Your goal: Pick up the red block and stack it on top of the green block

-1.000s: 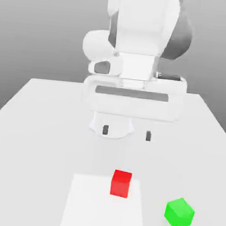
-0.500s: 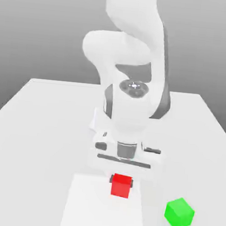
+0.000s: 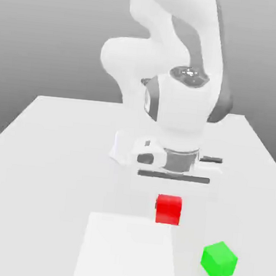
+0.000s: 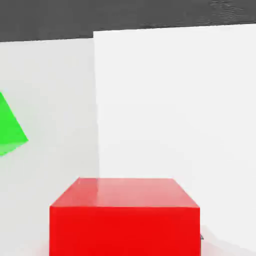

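The red block (image 3: 169, 209) hangs above the table, just under the white hand, and my gripper (image 3: 170, 199) is shut on it. It sits past the far edge of the white square patch (image 3: 126, 252). The green block (image 3: 219, 261) rests on the table toward the exterior view's right and nearer the front, turned at an angle, well apart from the red block. In the hand view the red block (image 4: 125, 215) is close up between the jaws, and a corner of the green block (image 4: 10, 125) shows off to one side.
The pale grey table (image 3: 44, 155) spreads wide on both sides. The arm's base (image 3: 124, 151) stands at the table's middle, behind the hand. The white patch (image 4: 175, 110) lies flat on the surface below the red block.
The hand dropped onto the red block on the white patch and closed on it. It has since risen and shifted toward the exterior view's right, carrying the block. The green block has stayed put.
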`<act>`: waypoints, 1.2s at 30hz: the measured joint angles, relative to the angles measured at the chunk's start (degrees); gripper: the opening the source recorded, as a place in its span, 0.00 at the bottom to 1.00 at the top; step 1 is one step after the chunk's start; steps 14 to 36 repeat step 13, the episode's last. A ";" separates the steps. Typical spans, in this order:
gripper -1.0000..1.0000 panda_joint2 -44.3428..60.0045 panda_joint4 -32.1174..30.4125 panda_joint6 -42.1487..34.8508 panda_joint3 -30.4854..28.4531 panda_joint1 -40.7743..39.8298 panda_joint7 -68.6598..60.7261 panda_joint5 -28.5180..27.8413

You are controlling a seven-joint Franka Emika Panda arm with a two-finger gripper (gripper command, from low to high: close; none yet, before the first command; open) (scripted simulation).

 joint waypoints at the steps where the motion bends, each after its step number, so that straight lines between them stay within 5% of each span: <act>1: 0.00 0.85 2.06 -1.22 0.74 1.00 -1.47 -0.36; 5: 0.00 4.93 9.35 -4.50 2.53 4.57 -6.08 -2.39; 9: 0.00 12.61 10.71 1.67 0.93 5.84 -4.28 -6.01; 10: 1.00 13.97 10.81 2.89 0.55 6.12 -3.85 -6.64; 36: 1.00 13.97 10.81 2.89 0.55 6.12 -3.85 -6.64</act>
